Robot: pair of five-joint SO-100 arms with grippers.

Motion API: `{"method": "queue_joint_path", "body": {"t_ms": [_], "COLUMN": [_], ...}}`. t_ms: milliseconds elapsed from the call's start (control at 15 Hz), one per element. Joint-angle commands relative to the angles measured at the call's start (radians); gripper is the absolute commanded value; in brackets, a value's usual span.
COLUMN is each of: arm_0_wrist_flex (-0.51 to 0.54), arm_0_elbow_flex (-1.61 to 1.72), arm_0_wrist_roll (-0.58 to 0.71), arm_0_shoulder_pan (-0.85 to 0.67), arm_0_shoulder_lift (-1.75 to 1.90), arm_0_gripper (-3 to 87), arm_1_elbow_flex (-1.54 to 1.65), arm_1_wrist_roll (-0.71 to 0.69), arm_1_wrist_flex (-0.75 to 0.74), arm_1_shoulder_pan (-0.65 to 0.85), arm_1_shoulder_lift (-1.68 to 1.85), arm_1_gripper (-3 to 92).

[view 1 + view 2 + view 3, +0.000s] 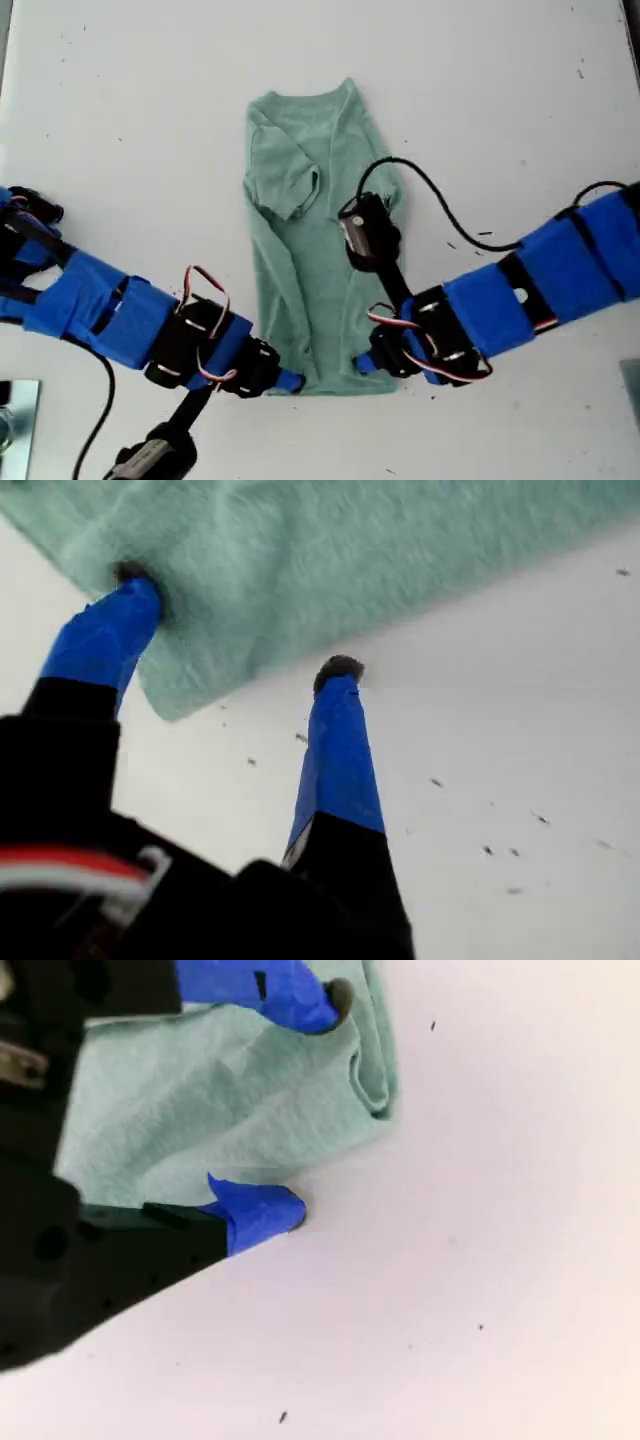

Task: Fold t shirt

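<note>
The pale green t shirt (305, 260) lies lengthwise on the white table (130, 130), neckline far, its sides and a sleeve folded in. At the hem corner on the exterior view's left, my first gripper (292, 382) stands open. In the first wrist view the first gripper (235, 625) has one fingertip on the t shirt (350, 550) and the other on bare table. My second gripper (362, 362) is open at the hem corner on the exterior view's right. The second gripper (315, 1110) straddles the layered corner of the t shirt (220, 1090).
A black cable (450, 215) loops from the second arm over the table at the exterior view's right. A metallic object (15, 420) sits at the exterior view's lower left edge. Bare white table surrounds the shirt.
</note>
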Motion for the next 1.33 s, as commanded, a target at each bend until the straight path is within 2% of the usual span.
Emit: {"method": "queue_joint_path", "body": {"t_ms": [0,67,133,200,333,533,667,800,1000,1133,1267], "arm_0_wrist_flex": [-0.034,-0.054,-0.051,-0.054,-0.052,-0.071,-0.14,-0.176,-0.048,0.063,0.106], "arm_0_elbow_flex": [-0.126,-0.126,-0.132,-0.132,-0.149,-0.156,-0.16,-0.158,-0.129,-0.126,-0.097], "arm_0_wrist_roll": [-0.011,0.0,0.003,0.002,0.008,0.081,0.132,0.166,0.244,0.298,0.36], "arm_0_shoulder_pan": [-0.021,-0.032,-0.04,-0.032,-0.014,0.032,0.064,0.063,-0.107,-0.296,-0.454], "arm_0_shoulder_lift": [-0.078,-0.109,-0.143,-0.146,-0.13,0.026,0.06,0.132,0.213,0.218,0.262], "arm_0_gripper": [27.3,24.5,15.1,-0.1,-0.2,-0.2,-0.2,-0.2,-0.2,-0.2,-0.2], "arm_1_elbow_flex": [-0.063,-0.064,-0.069,-0.071,-0.098,-0.305,-0.273,-0.244,-0.117,-0.061,-0.06], "arm_1_wrist_roll": [0.041,0.055,0.071,0.084,0.051,-0.048,-0.11,-0.167,-0.344,-0.511,-0.626], "arm_1_wrist_flex": [-0.049,-0.064,-0.074,-0.081,-0.104,0.035,-0.063,-0.051,0.043,0.031,-0.041], "arm_1_shoulder_pan": [-0.038,-0.046,-0.054,-0.057,-0.063,-0.057,-0.057,-0.008,0.207,0.407,0.565], "arm_1_shoulder_lift": [-0.064,-0.104,-0.126,-0.133,-0.126,-0.06,0.017,0.103,0.204,0.21,0.199], "arm_1_gripper": [29.8,27.0,15.3,0.2,-0.6,-0.6,-0.6,-0.6,-0.7,-0.7,-0.7]}}
